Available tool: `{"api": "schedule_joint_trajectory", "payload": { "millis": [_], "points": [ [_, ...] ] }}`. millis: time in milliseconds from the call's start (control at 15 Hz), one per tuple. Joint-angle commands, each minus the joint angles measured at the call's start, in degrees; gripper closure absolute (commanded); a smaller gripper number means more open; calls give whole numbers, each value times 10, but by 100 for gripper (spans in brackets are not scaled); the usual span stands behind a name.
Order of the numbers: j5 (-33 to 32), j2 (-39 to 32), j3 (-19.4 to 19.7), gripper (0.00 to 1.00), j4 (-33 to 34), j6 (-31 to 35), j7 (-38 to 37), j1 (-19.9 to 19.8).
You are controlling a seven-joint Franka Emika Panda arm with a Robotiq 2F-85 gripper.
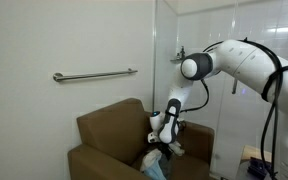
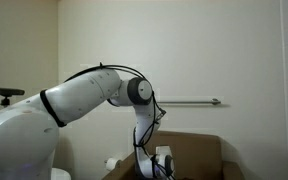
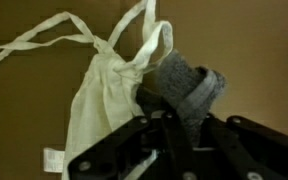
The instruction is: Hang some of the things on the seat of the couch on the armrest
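Grey cloth (image 3: 189, 90) bunched at pincer (image 3: 170, 122) tips, white bag (image 3: 99, 100) just beside

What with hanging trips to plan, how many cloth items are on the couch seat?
2, in the wrist view: a white drawstring bag lying crumpled, a grey sock bunched between my pincer tips. More may be hidden.

Both exterior views share couch (image 1: 104, 130) (image 2: 199, 150) and wall rail (image 1: 94, 75) (image 2: 189, 101); the wrist view sits close above the seat (image 3: 24, 110).
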State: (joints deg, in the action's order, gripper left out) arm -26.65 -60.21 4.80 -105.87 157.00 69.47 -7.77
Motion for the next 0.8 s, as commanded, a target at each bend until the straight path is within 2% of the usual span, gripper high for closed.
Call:
{"api": "schedule_joint_trajectory", "payload": {
  "millis": [0, 267, 733],
  "points": [
    [-18, 88, 27, 94, -72, -33, -12, 32],
    [-19, 161, 41, 94, -107, -86, -24, 57],
    [-8, 269, 34, 95, -130, -199, -59, 58]
  ]
}}
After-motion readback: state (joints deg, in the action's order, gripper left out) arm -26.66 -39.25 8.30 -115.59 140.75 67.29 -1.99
